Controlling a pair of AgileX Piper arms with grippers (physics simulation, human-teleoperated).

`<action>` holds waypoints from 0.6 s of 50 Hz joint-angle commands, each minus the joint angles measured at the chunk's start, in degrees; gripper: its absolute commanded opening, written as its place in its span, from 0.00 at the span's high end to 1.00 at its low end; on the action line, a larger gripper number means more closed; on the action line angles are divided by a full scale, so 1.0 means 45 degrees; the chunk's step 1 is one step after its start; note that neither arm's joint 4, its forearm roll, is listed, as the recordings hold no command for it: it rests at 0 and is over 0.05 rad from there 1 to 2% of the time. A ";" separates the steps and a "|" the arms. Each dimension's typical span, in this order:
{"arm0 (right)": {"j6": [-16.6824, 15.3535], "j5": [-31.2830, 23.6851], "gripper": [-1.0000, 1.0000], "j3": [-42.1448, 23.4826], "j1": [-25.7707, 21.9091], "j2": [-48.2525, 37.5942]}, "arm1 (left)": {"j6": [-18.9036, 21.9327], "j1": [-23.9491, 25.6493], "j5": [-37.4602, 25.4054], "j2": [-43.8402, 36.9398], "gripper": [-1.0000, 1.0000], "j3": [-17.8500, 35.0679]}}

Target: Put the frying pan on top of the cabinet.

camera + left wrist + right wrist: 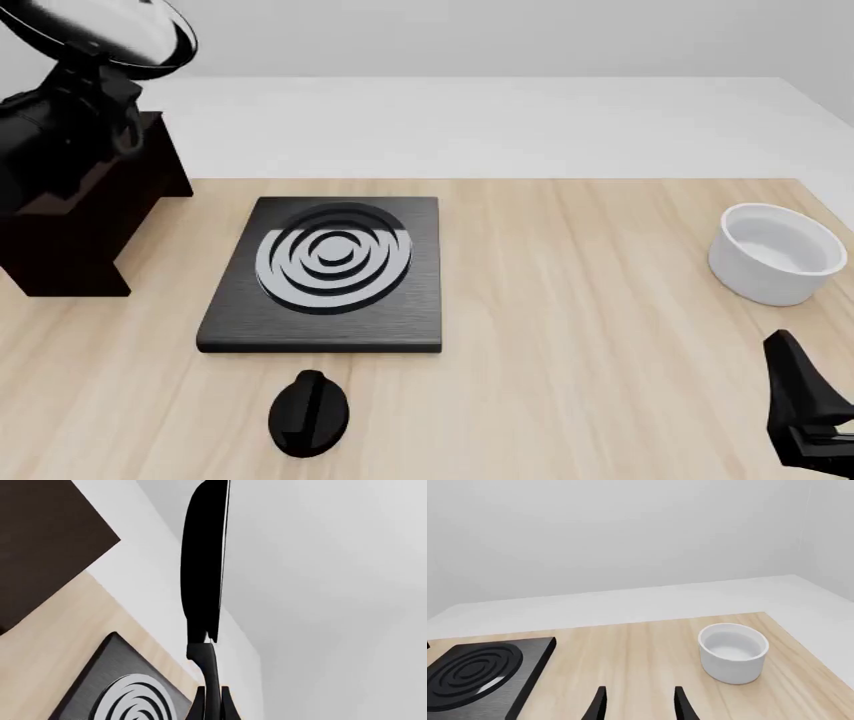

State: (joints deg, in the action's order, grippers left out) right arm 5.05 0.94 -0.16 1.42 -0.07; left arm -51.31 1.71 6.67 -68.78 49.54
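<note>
Your left end effector (212, 702) is clenched on the frying pan's thin black handle, with a finger pressed to either side of it in the left wrist view. From there you see the frying pan (203, 560) only edge-on, a narrow black sliver cut off by the frame, so its inside is hidden in that view.

In the front view the pan is held high above the cabinet (80, 215), at the table's far left corner. Only part of its shiny grey-white inside shows, because the frame crops the pan at the top. The left arm (60, 130) covers much of the cabinet's flat top, so you cannot tell exactly how the pan sits relative to that surface, but no contact between pan and top is visible. The cabinet's left side is also cut off by the frame.

The burner plate (327, 275) lies flat on the table (587, 340), left of center and just beside the cabinet. A small black knob (310, 412) rests near the table's near edge, in front of the plate.

Your right end effector (638, 705) is released, its 2 fingers apart with nothing between them, low over the table's near right corner. In the front view only a dark piece of it shows at the frame's corner. The white bowl (778, 252) stands upright near the table's right edge, well apart from the plate.
</note>
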 commanded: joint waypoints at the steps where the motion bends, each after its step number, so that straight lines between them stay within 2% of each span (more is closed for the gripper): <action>1: -0.0022 -0.0010 0.00 -0.0002 -0.0009 -0.0001 | -0.0576 -0.0370 0.0480 -0.0361 1.00 0.0152; 30: -0.0096 -0.0017 0.00 0.0023 -0.0017 -0.0002 | -0.1637 -0.0810 0.0977 -0.1243 1.00 0.0080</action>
State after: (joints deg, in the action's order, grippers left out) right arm 4.73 0.87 -0.07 1.35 -0.07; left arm -57.27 -1.21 9.49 -74.13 48.61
